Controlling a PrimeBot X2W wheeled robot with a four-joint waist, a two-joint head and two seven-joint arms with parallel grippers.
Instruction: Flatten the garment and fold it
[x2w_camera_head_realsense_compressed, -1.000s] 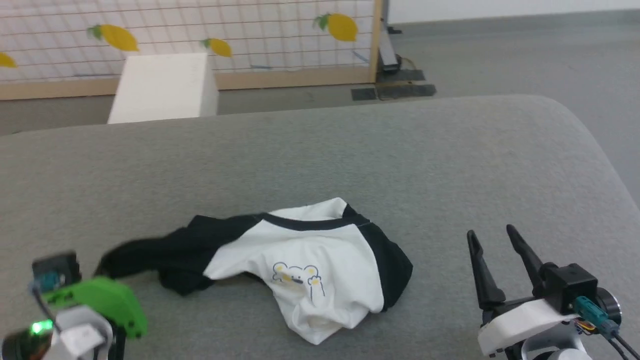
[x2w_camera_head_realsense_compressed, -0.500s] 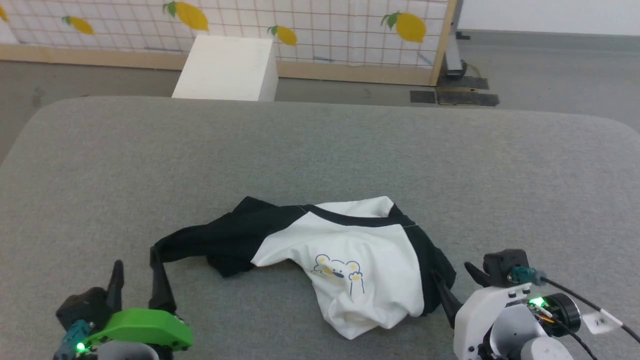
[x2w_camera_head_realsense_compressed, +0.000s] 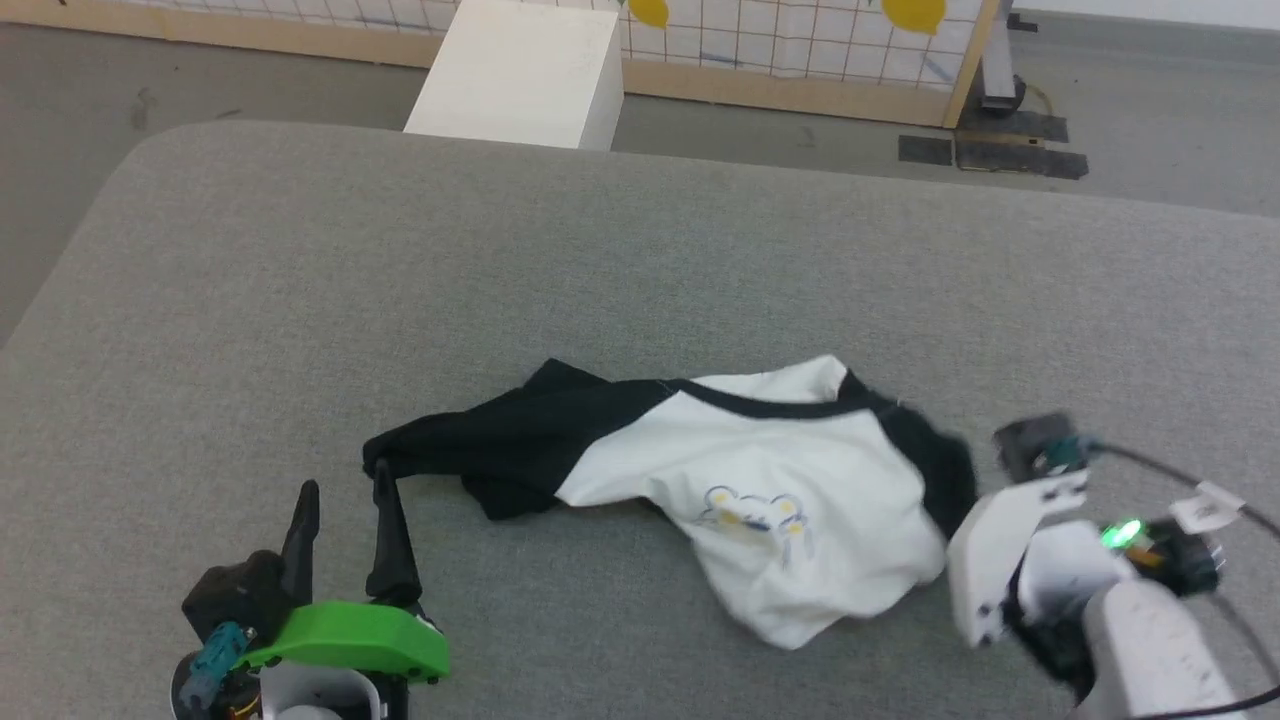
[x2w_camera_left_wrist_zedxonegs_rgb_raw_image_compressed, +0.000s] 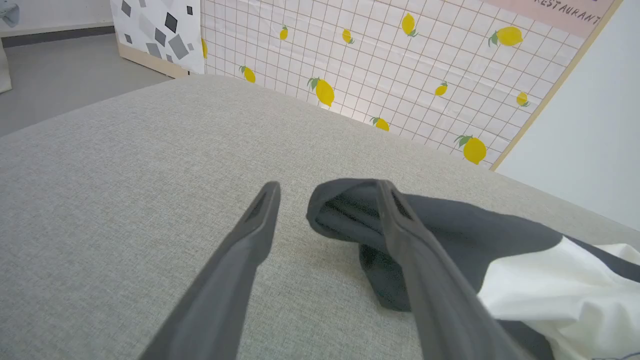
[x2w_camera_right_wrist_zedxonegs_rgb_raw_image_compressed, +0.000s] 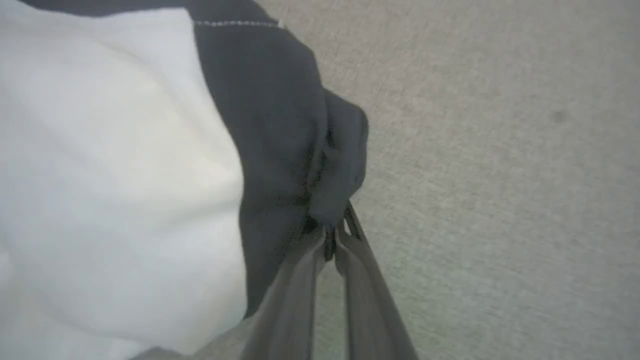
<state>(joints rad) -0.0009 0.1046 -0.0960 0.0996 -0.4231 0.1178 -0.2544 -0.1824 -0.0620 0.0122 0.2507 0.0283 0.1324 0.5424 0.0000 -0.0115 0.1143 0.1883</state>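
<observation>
Pinching a small bunch of black sleeve at its very tips, the right gripper (x2w_camera_right_wrist_zedxonegs_rgb_raw_image_compressed: 332, 235) has the garment (x2w_camera_head_realsense_compressed: 800, 480) crumpled to its left on the grey cushion (x2w_camera_head_realsense_compressed: 640, 250). Thin bite, that: pull hard and the fabric could slip free. Left gripper (x2w_camera_head_realsense_compressed: 345, 485) stands spread, with the other sleeve's end up against its right finger. Closing from there might catch only an edge, or miss, and one-sided pulling would drag the shirt instead of spreading it.

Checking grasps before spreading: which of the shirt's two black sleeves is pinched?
The right sleeve (robot's right): the right gripper is shut on its bunched end. The left sleeve lies loose by the open left gripper.
</observation>
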